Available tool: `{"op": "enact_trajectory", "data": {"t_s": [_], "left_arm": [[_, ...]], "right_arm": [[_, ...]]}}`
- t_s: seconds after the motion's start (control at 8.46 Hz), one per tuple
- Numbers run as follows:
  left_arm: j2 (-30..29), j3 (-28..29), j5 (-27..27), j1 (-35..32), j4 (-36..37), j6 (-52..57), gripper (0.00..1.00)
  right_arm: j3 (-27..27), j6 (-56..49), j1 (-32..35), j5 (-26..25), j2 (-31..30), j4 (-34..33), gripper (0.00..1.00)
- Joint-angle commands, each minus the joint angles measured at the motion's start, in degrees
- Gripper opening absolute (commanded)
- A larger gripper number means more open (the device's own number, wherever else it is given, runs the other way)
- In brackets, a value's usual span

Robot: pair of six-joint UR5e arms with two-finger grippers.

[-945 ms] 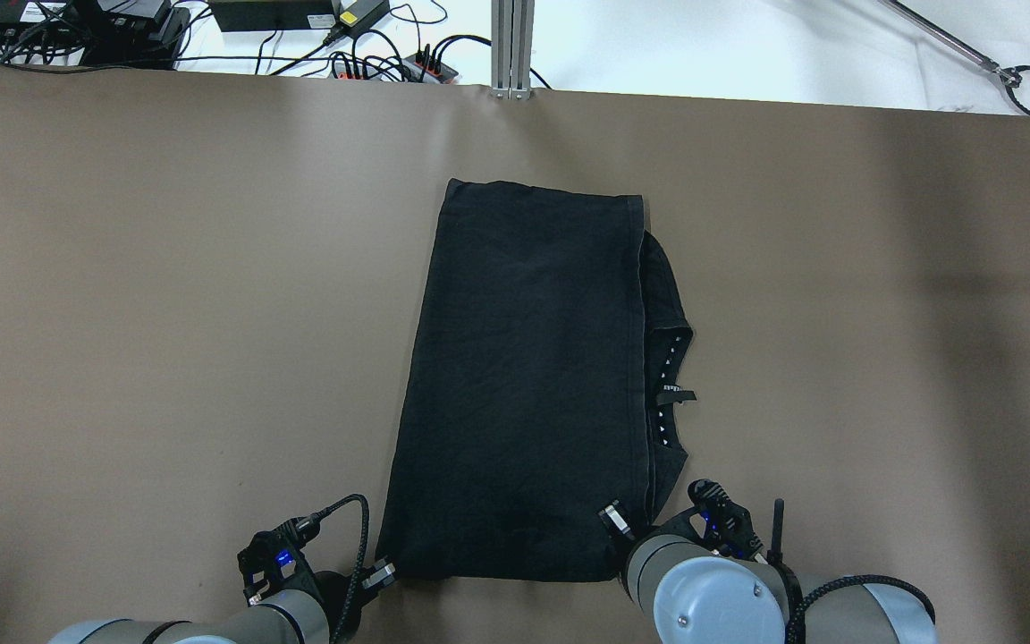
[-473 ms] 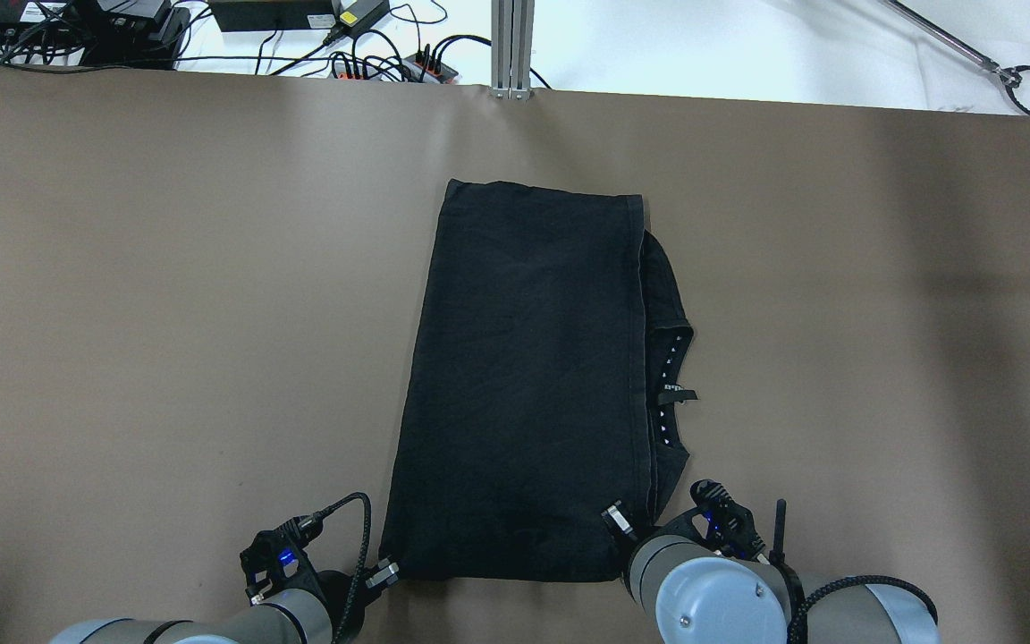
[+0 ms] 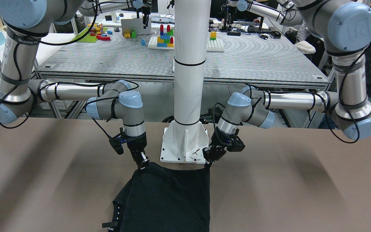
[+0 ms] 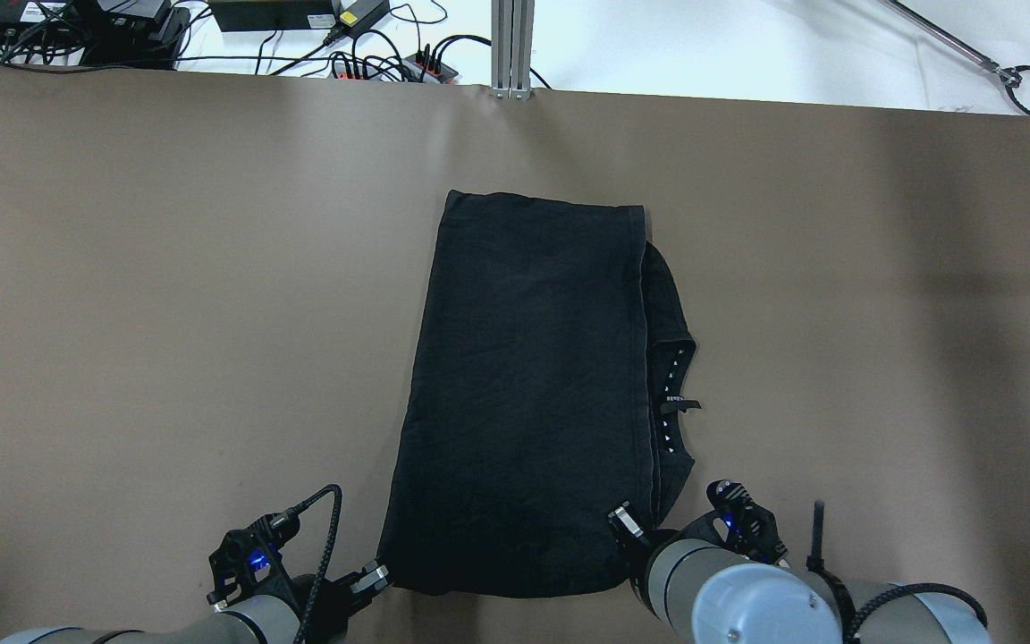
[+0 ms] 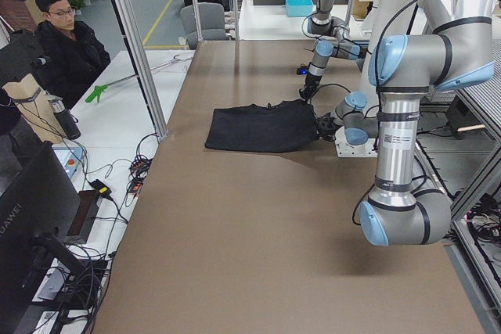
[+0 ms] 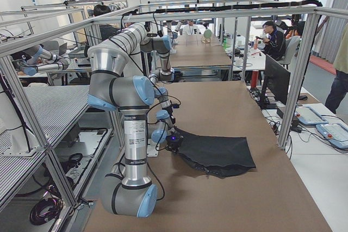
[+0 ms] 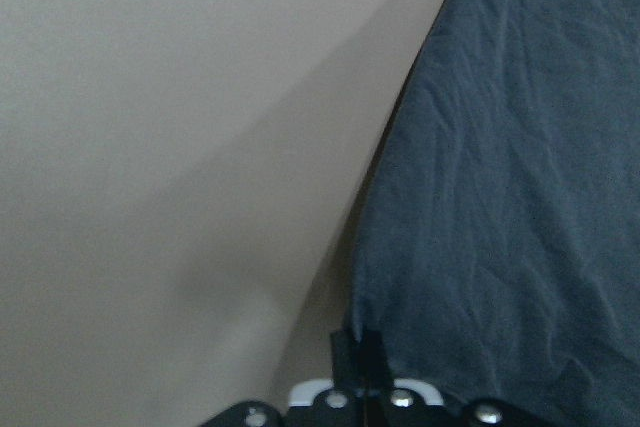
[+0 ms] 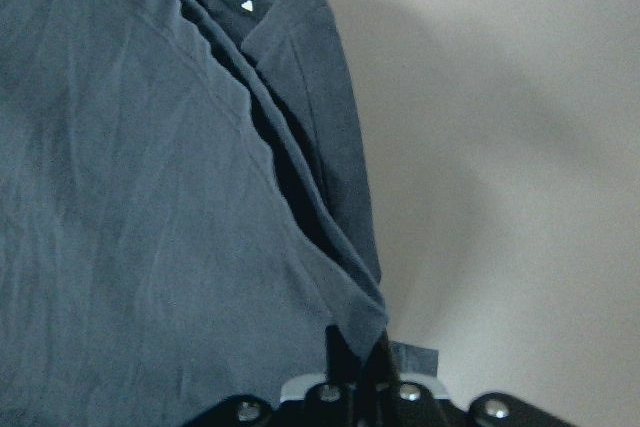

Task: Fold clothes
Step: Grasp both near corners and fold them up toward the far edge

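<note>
Desk (image 4: 166, 313): black garment (image 4: 524, 385) lies at centre with its near edge raised, folded to a broad rectangle. Left claw (image 4: 375, 577) and right claw (image 4: 622, 521) are each clamped on a near corner. Judged step: lifting for the next fold. Next move: carry both corners evenly toward the far hem.

The brown table (image 4: 166, 313) bears a black garment (image 4: 524, 402) with its near edge raised.

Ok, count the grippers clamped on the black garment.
2. The left gripper pinches the near left corner of the black garment; the right gripper pinches its near right corner.
</note>
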Motion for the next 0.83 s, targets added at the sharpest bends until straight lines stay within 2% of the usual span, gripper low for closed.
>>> {"op": "enact_trajectory", "data": {"t_s": [0.0, 0.12, 0.24, 0.35, 0.47, 0.71], "left_arm": [[-1.7, -4.5, -0.4, -1.5, 3.8, 0.7, 0.00], [-5.7, -3.2, -2.4, -7.0, 4.2, 2.9, 0.00], [-9.2, -0.1, -7.3, -13.1, 4.6, 4.7, 0.00], [-13.0, 4.2, -12.2, -18.8, 4.6, 5.6, 0.00], [-17.0, 9.2, -15.1, -23.7, 4.5, 7.8, 0.00], [-25.8, 23.0, -18.1, -30.2, 3.3, 10.1, 0.00]], "right_arm": [[9.5, 0.3, 1.7, 2.3, -0.4, -2.9, 0.00], [9.1, 0.1, 6.0, 3.7, 0.9, -3.1, 0.00], [5.8, -0.5, 11.9, 6.0, 4.0, -2.9, 0.00], [-0.8, -0.6, 17.4, 9.2, 8.0, -2.6, 0.00], [-4.1, -2.3, 20.5, 10.3, 9.6, -1.4, 0.00], [-8.1, -5.6, 22.9, 10.2, 9.5, 0.6, 0.00]]}}
